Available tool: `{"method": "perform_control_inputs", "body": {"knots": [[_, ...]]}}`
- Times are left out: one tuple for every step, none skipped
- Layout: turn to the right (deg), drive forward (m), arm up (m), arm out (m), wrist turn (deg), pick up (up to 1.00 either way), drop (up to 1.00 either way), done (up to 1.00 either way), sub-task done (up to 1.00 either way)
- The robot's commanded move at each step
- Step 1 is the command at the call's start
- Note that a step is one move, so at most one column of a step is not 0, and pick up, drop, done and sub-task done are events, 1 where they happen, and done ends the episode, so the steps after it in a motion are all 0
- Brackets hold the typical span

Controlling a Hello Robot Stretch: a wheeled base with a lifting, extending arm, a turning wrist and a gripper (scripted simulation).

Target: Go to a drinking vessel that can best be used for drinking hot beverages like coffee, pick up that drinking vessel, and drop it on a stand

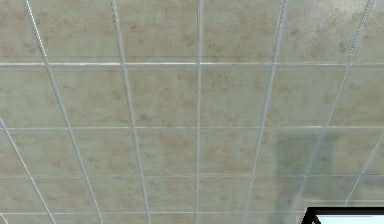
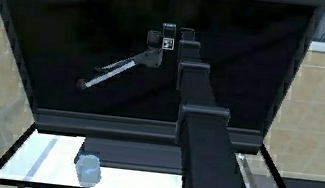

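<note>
The claw (image 2: 83, 82) slants down toward the arm side view's left in front of a large black panel (image 2: 66, 32) — I cannot tell whether it holds anything. The dark arm (image 2: 203, 121) rises toward it from the foreground. Well below the claw, a small pale cup-shaped blob (image 2: 87, 170) sits on the black-framed glass surface (image 2: 133, 159) under the panel — beige tiled wall (image 2: 320, 109) alongside.

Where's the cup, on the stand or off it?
On it. The small pale cup rests on the glass stand, toward the arm side view's left, below the dark screen.
</note>
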Motion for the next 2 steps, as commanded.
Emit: {"method": "perform_control_inputs", "body": {"knots": [[0.0,0.0,0.0,-0.1,0.0,0.0,0.0,0.0,0.0],[0.0,0.0,0.0,0.0,0.0,0.0,0.0,1.0,0.0]]}}
